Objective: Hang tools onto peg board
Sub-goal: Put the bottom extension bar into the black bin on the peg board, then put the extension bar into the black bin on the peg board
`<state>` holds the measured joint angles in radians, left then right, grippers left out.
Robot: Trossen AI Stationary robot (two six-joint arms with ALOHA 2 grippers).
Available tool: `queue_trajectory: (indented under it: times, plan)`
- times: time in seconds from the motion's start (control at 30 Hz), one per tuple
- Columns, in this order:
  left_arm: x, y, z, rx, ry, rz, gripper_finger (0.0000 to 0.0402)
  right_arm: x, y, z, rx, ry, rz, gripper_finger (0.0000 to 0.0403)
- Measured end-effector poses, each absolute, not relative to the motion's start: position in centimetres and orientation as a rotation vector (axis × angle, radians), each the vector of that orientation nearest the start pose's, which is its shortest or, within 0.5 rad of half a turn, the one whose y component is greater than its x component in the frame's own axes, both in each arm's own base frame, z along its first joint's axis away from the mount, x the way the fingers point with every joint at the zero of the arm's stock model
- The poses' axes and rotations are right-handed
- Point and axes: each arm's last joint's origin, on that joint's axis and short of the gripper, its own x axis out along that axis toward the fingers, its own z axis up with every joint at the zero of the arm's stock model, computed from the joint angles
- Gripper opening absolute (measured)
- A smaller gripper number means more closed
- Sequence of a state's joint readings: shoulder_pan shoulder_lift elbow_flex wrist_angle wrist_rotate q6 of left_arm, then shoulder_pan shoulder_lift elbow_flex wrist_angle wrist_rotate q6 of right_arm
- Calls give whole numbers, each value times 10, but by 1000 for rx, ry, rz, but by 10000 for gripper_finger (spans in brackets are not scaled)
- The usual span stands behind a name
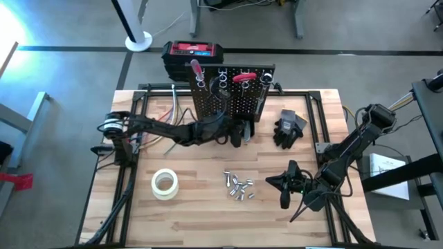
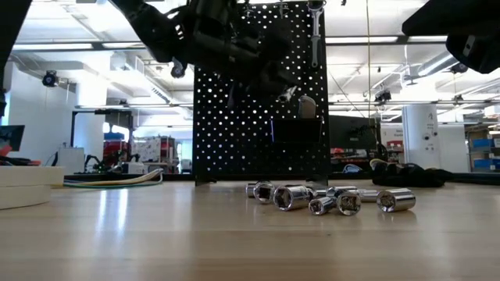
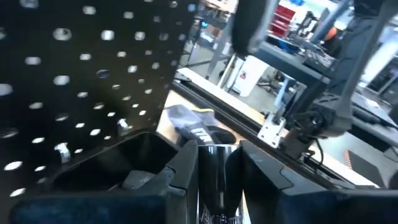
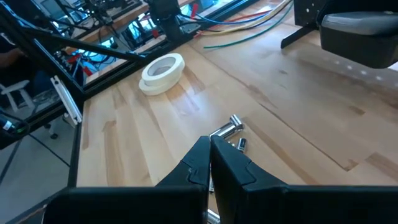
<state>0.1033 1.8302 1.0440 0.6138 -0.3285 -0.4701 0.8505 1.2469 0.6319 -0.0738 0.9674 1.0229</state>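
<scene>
Nearest the front edge of the table (image 1: 208, 214), the right gripper (image 1: 282, 183) hovers toward the right side, fingers pressed together and empty. Beside it, mid-table, lie the loose silvery sockets (image 1: 237, 185), with the tape roll (image 1: 165, 183) further left. Beyond, the left gripper (image 3: 217, 171) pinches a shiny socket (image 3: 216, 180) at the small black bin (image 3: 118, 165) on the peg board (image 1: 228, 93), standing at the back edge. Red-handled tools (image 1: 242, 77) hang along its top. Any writing on the black gloves (image 1: 289, 128) is too blurred to read.
</scene>
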Motion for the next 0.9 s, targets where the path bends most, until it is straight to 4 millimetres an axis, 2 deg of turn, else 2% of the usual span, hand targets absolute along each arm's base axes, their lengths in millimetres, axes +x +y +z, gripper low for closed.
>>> queue_trajectory:
  times: [0.1, 0.27, 0.4, 0.57, 0.7, 0.9]
  plan:
    - [395, 52, 209, -450, 83, 477, 88, 173, 161, 208, 460, 315, -306, 2]
    - [394, 52, 210, -449, 84, 501, 166, 173, 161, 207, 458, 316, -307, 2]
    - [394, 53, 210, -455, 87, 504, 196, 173, 161, 208, 455, 317, -306, 2]
    - [391, 51, 210, -415, 151, 502, 198, 173, 161, 207, 454, 318, -306, 2]
    - [384, 44, 217, -304, 250, 467, 186, 173, 161, 207, 447, 325, -305, 2]
    - [363, 3, 228, -96, 475, 345, 165, 172, 160, 206, 439, 331, -307, 2]
